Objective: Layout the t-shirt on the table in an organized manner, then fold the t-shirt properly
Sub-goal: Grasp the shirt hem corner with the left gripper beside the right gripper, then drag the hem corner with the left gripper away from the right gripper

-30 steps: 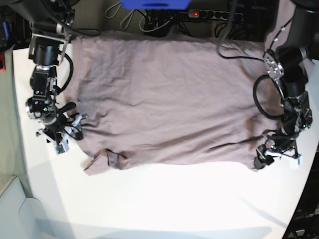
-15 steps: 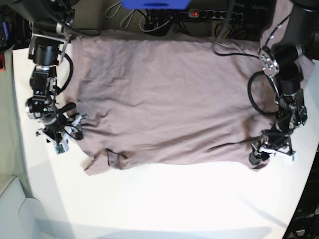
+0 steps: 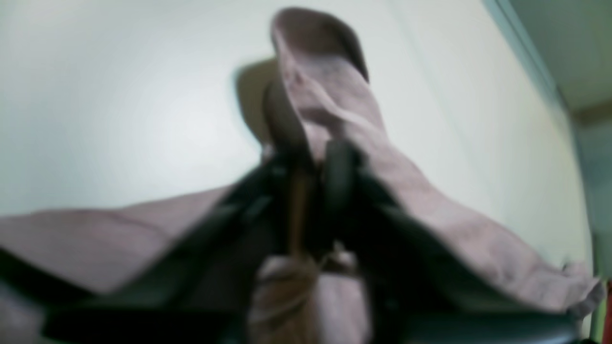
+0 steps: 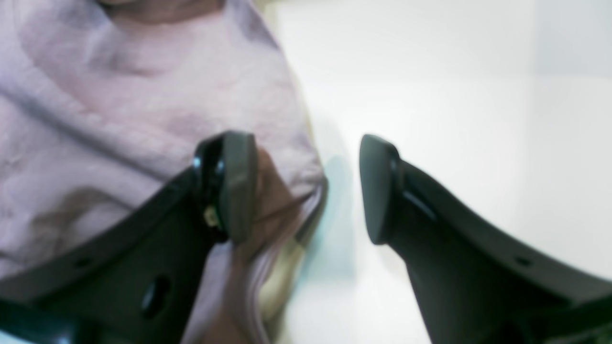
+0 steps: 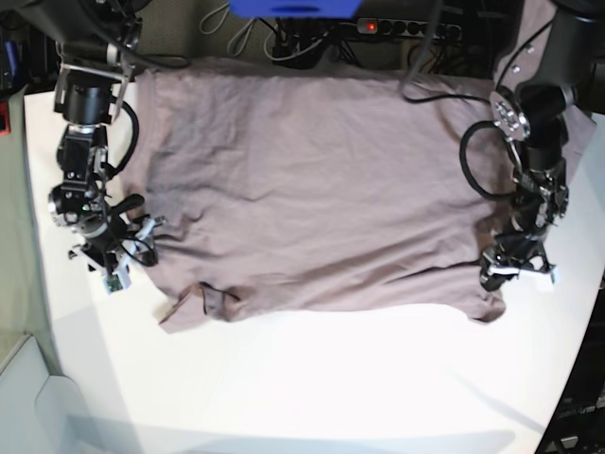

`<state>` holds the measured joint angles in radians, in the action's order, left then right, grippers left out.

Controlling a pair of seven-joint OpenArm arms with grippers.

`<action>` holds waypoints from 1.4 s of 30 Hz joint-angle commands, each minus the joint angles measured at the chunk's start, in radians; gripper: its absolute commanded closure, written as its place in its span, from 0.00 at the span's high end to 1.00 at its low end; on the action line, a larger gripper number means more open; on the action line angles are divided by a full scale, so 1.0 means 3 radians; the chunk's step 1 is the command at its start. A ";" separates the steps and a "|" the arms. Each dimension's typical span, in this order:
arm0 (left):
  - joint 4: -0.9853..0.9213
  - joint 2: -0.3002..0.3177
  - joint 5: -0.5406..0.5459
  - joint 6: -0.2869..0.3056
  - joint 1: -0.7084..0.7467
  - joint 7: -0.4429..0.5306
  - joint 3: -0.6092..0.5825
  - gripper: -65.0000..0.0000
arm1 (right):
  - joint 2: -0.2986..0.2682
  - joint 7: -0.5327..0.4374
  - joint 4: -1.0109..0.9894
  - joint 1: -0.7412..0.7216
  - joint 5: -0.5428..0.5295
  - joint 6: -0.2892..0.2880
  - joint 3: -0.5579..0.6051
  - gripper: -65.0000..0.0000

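Note:
The mauve-pink t-shirt (image 5: pixel 312 189) lies spread and wrinkled across the white table (image 5: pixel 331 378), with a small folded flap at its near left corner (image 5: pixel 194 305). My left gripper (image 5: pixel 508 270) is at the shirt's right near corner. In the blurred left wrist view it (image 3: pixel 308 160) is shut on a fold of the shirt (image 3: pixel 334 95), which stands up above the table (image 3: pixel 119 95). My right gripper (image 5: pixel 128 253) is at the shirt's left edge. In the right wrist view it (image 4: pixel 306 186) is open, with one finger (image 4: pixel 234 186) over the shirt's edge (image 4: pixel 119 110) and the other over bare table (image 4: pixel 454 119).
A power strip with a red light (image 5: pixel 406 26), cables and a blue object (image 5: pixel 293 8) lie beyond the table's far edge. A pale grey surface (image 5: pixel 24 397) sits past the near left corner. Dark surroundings border the right edge.
My left gripper has moved down and slightly across, and closed on the shirt at its right near corner. The right arm has not moved.

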<state>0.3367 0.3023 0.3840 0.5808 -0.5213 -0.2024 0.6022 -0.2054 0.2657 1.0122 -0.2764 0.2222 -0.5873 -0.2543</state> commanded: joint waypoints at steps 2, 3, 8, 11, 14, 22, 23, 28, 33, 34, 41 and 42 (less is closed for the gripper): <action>-0.0025 0.0038 -0.0009 0.0025 -0.0075 -0.0008 0.0000 0.00 | -0.0044 0.0043 0.0035 -0.0048 0.0039 -0.0014 -0.0004 0.53; -0.0025 0.0038 -0.0004 0.0025 -0.0075 -0.0008 0.0000 0.02 | -0.0044 0.0043 0.0035 -0.0048 0.0039 -0.0014 -0.0004 0.53; 0.0261 0.0038 0.0231 0.0031 -0.0096 -0.0223 0.0005 0.00 | -0.0044 0.0038 0.0024 -0.0053 0.0039 -0.0014 -0.0004 0.53; 0.0660 0.0038 0.0477 0.0031 -0.0096 -0.0530 0.0000 0.00 | -0.0044 0.0038 0.0024 -0.0053 0.0039 -0.0014 -0.0004 0.53; 0.0998 0.0043 0.0564 0.0025 -0.0101 -0.0673 0.0000 0.00 | -0.0044 0.0038 0.0024 -0.0058 0.0039 -0.0014 -0.0004 0.53; 0.1141 0.0038 0.0554 0.0025 -0.0393 -0.0688 -0.0020 0.00 | -0.0034 0.0038 0.0024 -0.0053 0.0039 -0.0014 -0.0004 0.53; 0.1136 0.0038 0.0554 0.0025 -0.0423 -0.0688 -0.0020 0.00 | -0.0034 0.0038 0.0024 -0.0053 0.0039 -0.0014 -0.0004 0.53; 0.0834 0.0038 0.0400 0.0031 -0.0541 -0.0648 -0.0015 0.01 | -0.0034 0.0038 0.0024 -0.0053 0.0039 -0.0014 -0.0004 0.53; 0.0783 -0.0018 0.0329 0.0066 -0.0561 -0.0489 -0.0015 0.01 | -0.0044 0.0038 0.0024 -0.0068 0.0039 -0.0014 -0.0004 0.53; 0.0803 -0.0028 0.0339 0.0071 -0.0577 -0.0525 -0.0010 0.01 | -0.0044 0.0038 0.0024 -0.0068 0.0039 -0.0014 -0.0004 0.53; 0.1668 -0.0125 0.0743 0.0077 -0.0582 -0.1036 -0.0005 0.01 | -0.0034 0.0038 0.0024 -0.0053 0.0039 -0.0014 -0.0004 0.53; 0.1837 -0.0131 0.0799 0.0077 -0.0531 -0.1103 -0.0005 0.01 | -0.0034 0.0038 0.0024 -0.0058 0.0039 -0.0014 -0.0004 0.53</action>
<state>0.8696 0.2455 0.5964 0.5945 -0.6533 -0.5694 0.5999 -0.2047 0.2657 1.0115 -0.2787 0.2237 -0.5873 -0.2546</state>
